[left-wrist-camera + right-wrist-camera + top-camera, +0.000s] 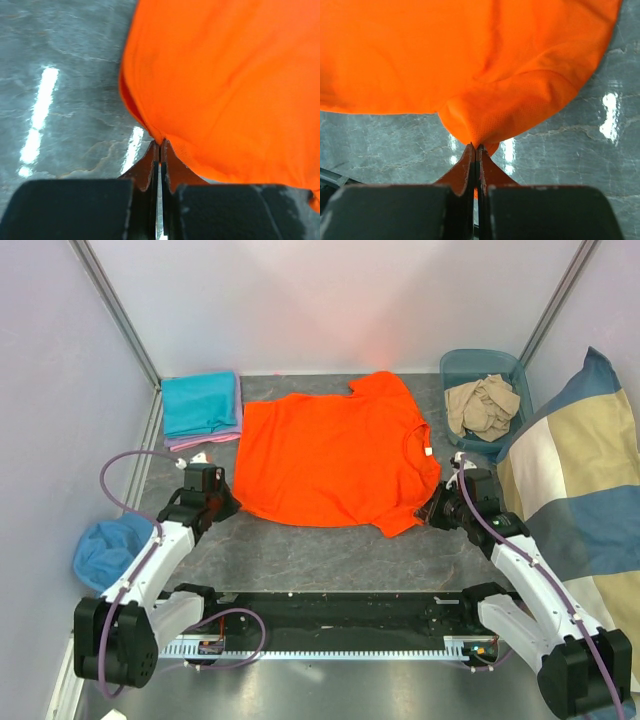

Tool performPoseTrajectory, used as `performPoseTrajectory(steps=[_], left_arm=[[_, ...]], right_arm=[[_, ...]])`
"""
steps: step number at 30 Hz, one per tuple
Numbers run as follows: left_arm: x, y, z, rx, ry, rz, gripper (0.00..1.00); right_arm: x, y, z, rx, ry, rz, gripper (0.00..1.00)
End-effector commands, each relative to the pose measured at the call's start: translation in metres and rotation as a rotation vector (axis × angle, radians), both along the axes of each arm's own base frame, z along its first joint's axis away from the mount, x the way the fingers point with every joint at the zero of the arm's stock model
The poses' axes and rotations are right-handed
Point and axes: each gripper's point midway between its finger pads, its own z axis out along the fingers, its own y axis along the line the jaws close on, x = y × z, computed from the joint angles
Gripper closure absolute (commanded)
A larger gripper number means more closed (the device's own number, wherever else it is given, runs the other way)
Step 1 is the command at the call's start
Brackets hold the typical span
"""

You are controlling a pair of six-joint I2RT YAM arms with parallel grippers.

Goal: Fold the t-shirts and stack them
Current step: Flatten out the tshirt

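Note:
A bright orange t-shirt [330, 455] with a white neck label lies spread flat on the grey table, neck to the right. My left gripper [228, 508] is shut on its near left corner [161, 142]. My right gripper [430, 514] is shut on its near right sleeve [477, 142]. A folded teal t-shirt [200, 402] lies on a folded pink-lilac t-shirt [205, 440] at the back left. A crumpled beige t-shirt [482, 405] sits in the bin at the back right.
A blue plastic bin [505, 368] stands at the back right. A big blue-and-beige cushion [580, 470] leans at the right. A blue crumpled cloth [105, 545] lies at the left edge. Walls enclose the table on three sides.

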Motion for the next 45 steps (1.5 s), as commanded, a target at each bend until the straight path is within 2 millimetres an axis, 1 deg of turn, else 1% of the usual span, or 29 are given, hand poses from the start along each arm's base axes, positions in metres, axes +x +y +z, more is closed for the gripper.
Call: performPoseTrajectory(steps=[1, 2, 5, 6, 8, 9, 10, 12, 14, 15, 17, 18, 23, 25, 27, 29, 35, 39, 40, 41, 42, 43, 44, 45], left_arm=[[-0.003, 0.018, 0.013, 0.027, -0.029, 0.124, 0.98], [-0.007, 0.018, 0.006, 0.024, -0.013, 0.136, 0.98], [-0.014, 0.017, -0.005, -0.001, 0.014, 0.164, 0.98], [-0.015, 0.017, -0.007, -0.01, 0.022, 0.173, 0.98], [-0.015, 0.016, -0.012, -0.012, 0.034, 0.174, 0.98], [-0.015, 0.016, -0.012, -0.011, 0.036, 0.174, 0.98], [-0.015, 0.017, -0.013, -0.007, 0.038, 0.175, 0.98], [-0.014, 0.019, -0.013, 0.002, 0.038, 0.178, 0.98], [-0.014, 0.019, -0.013, 0.004, 0.039, 0.178, 0.98], [-0.014, 0.019, -0.013, 0.006, 0.039, 0.178, 0.98], [-0.014, 0.019, -0.014, 0.008, 0.042, 0.179, 0.98], [-0.015, 0.02, -0.015, 0.009, 0.046, 0.181, 0.98], [-0.017, 0.02, -0.02, 0.013, 0.057, 0.176, 0.98], [-0.017, 0.02, -0.02, 0.013, 0.054, 0.175, 0.98], [-0.016, 0.019, -0.021, 0.012, 0.054, 0.172, 0.98], [-0.016, 0.019, -0.022, 0.014, 0.059, 0.168, 0.98], [-0.016, 0.019, -0.022, 0.018, 0.063, 0.159, 0.98], [-0.024, 0.017, -0.023, 0.002, 0.08, 0.162, 0.98], [-0.027, 0.017, -0.024, -0.007, 0.09, 0.169, 0.98], [-0.029, 0.016, -0.021, -0.018, 0.087, 0.173, 0.98], [-0.03, 0.014, -0.018, -0.028, 0.082, 0.175, 0.95], [-0.032, 0.012, -0.015, -0.051, 0.079, 0.178, 0.73], [-0.032, 0.01, -0.005, -0.069, 0.048, 0.176, 0.49], [-0.031, 0.009, 0.003, -0.085, 0.022, 0.181, 0.35]], right_arm=[[-0.009, -0.007, -0.009, -0.037, 0.05, -0.022, 1.0], [-0.011, -0.007, -0.008, -0.037, 0.049, -0.023, 1.0], [-0.016, -0.007, -0.006, -0.019, 0.063, -0.051, 1.0], [-0.021, -0.01, -0.01, -0.019, 0.092, -0.075, 1.0], [-0.026, -0.015, -0.012, -0.022, 0.102, -0.117, 1.0], [-0.031, -0.018, -0.017, -0.019, 0.127, -0.154, 1.0], [-0.032, -0.019, -0.015, -0.006, 0.112, -0.169, 1.0], [-0.041, -0.02, -0.02, 0.001, 0.139, -0.195, 1.0], [-0.047, -0.022, -0.019, 0.017, 0.144, -0.228, 1.0], [-0.052, -0.025, -0.022, 0.002, 0.16, -0.243, 1.0], [-0.056, -0.027, -0.019, -0.001, 0.156, -0.254, 1.0], [-0.06, -0.029, -0.021, -0.012, 0.171, -0.259, 1.0], [-0.066, -0.035, -0.015, -0.024, 0.174, -0.284, 1.0], [-0.072, -0.037, -0.016, -0.035, 0.19, -0.289, 1.0], [-0.075, -0.046, -0.017, -0.068, 0.191, -0.326, 1.0], [-0.077, -0.047, -0.014, -0.058, 0.186, -0.342, 1.0], [-0.079, -0.043, -0.013, -0.038, 0.193, -0.34, 1.0], [-0.08, -0.04, -0.012, -0.029, 0.201, -0.327, 1.0], [-0.079, -0.04, -0.009, -0.025, 0.196, -0.325, 0.98], [-0.08, -0.04, -0.009, -0.024, 0.2, -0.323, 0.69], [-0.08, -0.04, -0.006, -0.024, 0.195, -0.328, 0.54], [-0.076, -0.041, 0.004, -0.022, 0.171, -0.334, 0.45], [-0.075, -0.043, 0.01, -0.029, 0.158, -0.339, 0.35], [-0.07, -0.048, 0.018, -0.043, 0.128, -0.358, 0.31]])
